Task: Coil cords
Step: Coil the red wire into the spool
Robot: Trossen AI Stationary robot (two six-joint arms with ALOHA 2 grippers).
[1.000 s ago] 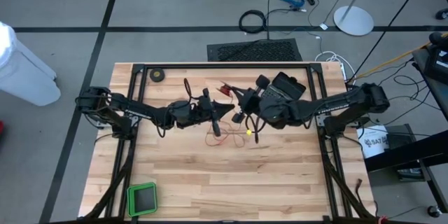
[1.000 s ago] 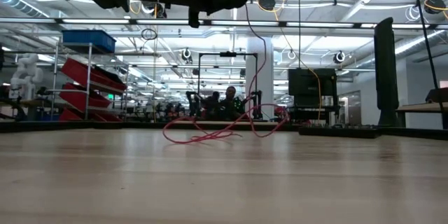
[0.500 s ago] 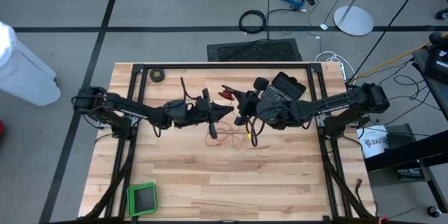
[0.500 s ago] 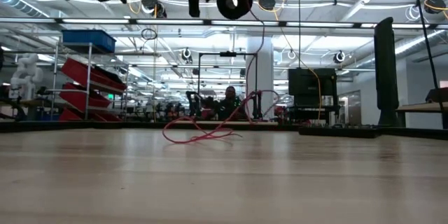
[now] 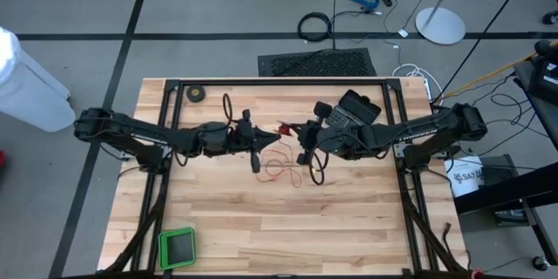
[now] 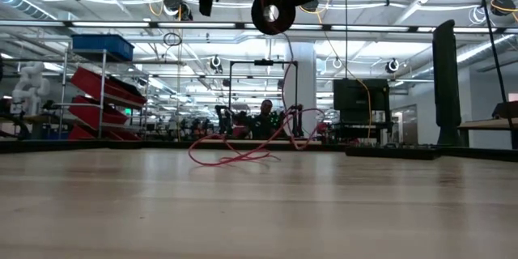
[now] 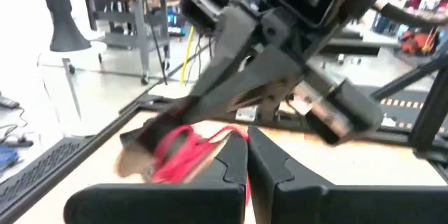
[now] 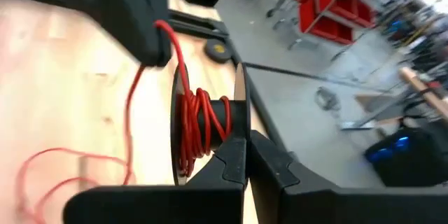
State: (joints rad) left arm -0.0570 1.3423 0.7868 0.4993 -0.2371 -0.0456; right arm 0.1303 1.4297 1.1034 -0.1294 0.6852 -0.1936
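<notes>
the reel point(image 8: 206, 129) is held above the table's middle, pinched in the closed right gripper point(image 8: 245, 155); the red wire point(image 6: 243, 150) is pinched by the closed left gripper point(image 7: 246, 157), the rest trailing on the table point(image 5: 261, 218).

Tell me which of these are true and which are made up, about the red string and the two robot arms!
1. The right gripper holds a small black reel with red wire wound on it. True.
2. All of the red wire is already on the reel. False: loose loops lie on the wooden table.
3. The reel is resting on the table. False: in the low view it hangs high above the tabletop.
4. The left gripper is shut on the red wire. True.
5. The green square thing sits at the table's middle. False: it is at a corner on the left arm's side.
</notes>
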